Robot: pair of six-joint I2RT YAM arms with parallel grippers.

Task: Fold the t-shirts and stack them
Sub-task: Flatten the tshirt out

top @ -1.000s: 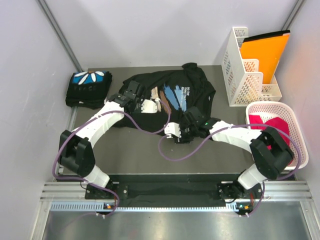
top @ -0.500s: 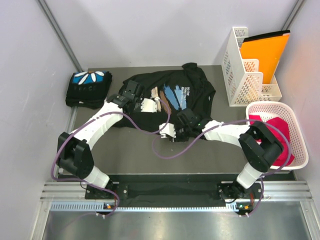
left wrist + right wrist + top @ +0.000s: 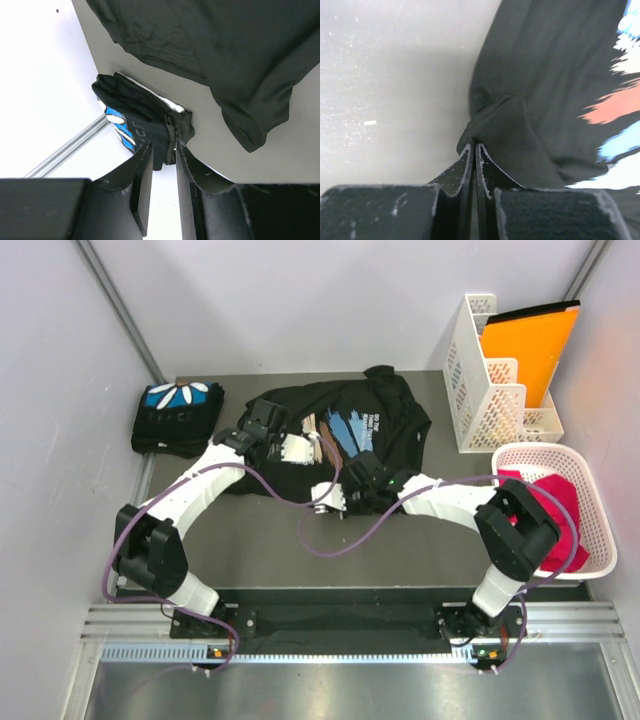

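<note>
A black t-shirt (image 3: 385, 410) with blue-and-tan brush strokes and white text lies crumpled on the grey table's middle. My right gripper (image 3: 338, 496) sits at the middle of its near edge. In the right wrist view that gripper (image 3: 474, 146) is shut, with a peak of the black cloth (image 3: 500, 120) pinched at its tips. A second black t-shirt (image 3: 178, 415), folded, with a blue print and white petals, rests at the far left. My left gripper (image 3: 300, 448) hovers over the spread shirt's left part. In the left wrist view its jaws (image 3: 162, 146) stand narrowly apart, with nothing between them.
A white slotted file rack (image 3: 490, 380) holding an orange folder (image 3: 525, 345) stands at the back right. A white basket (image 3: 575, 465) with red cloth sits near the right edge. Grey walls close in the left, back and right sides.
My right gripper has slid left along the shirt's near edge and closed on the cloth. The left arm has barely moved.
</note>
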